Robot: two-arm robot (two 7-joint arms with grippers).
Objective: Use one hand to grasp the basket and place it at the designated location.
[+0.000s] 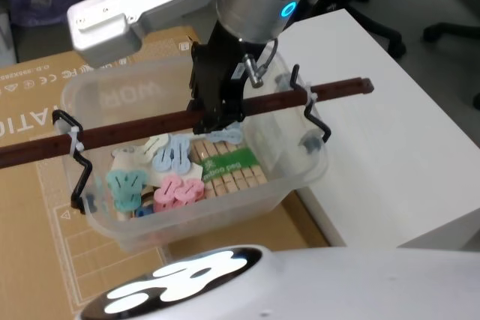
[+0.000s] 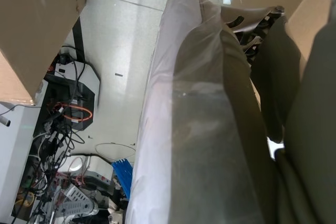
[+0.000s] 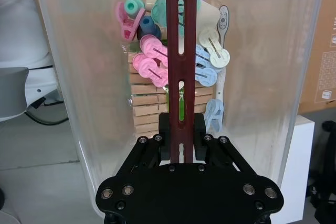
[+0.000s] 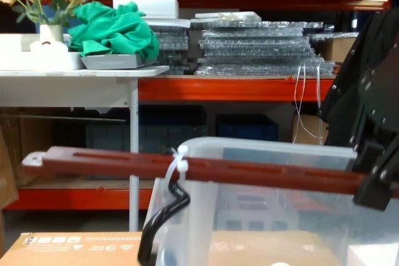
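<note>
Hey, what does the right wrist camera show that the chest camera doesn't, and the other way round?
Right wrist: pastel plastic pegs and wooden clothespins inside the basket. Chest: a white zip tie, a black loop, orange shelving behind. Both: that basket, its bar handle, and the right gripper shut on it.
</note>
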